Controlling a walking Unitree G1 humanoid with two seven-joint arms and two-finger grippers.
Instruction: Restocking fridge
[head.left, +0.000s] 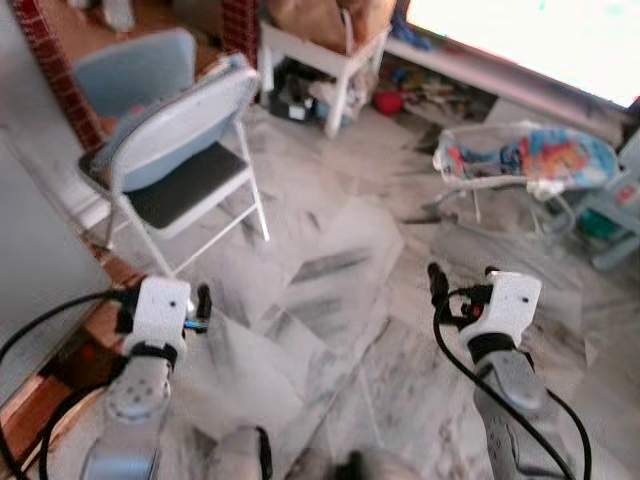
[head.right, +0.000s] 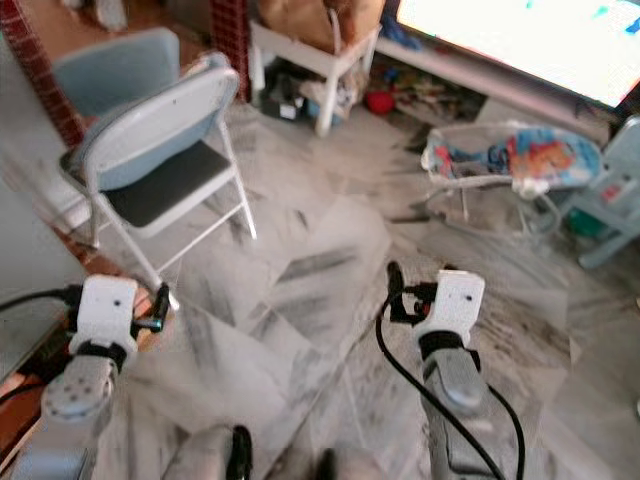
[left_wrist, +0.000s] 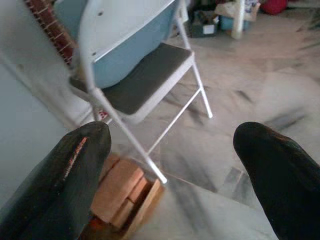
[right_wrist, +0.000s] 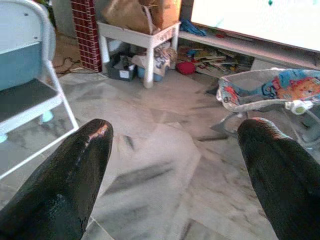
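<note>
Head views: both arms held out low over a grey marble floor (head.left: 340, 300). Left gripper (head.left: 200, 305) near a folding chair (head.left: 175, 150) with dark seat, by a brick pillar (head.left: 50, 70). Right gripper (head.left: 462, 278) over bare floor. White side table (head.left: 320, 55) with a brown bag (head.left: 320, 20) at back, clutter under it. Colourful baby bouncer (head.left: 530, 160) to the right. Can't tell where the fridge is or any stock to put in it.

Left wrist view: fingers (left_wrist: 75, 170) spread wide, nothing between them. Chair legs and seat ahead, wooden blocks (left_wrist: 122, 192) on the floor below.

Right wrist view: fingers (right_wrist: 75, 170) wide apart, holding nothing. Floor ahead, table, bag and bouncer beyond.
</note>
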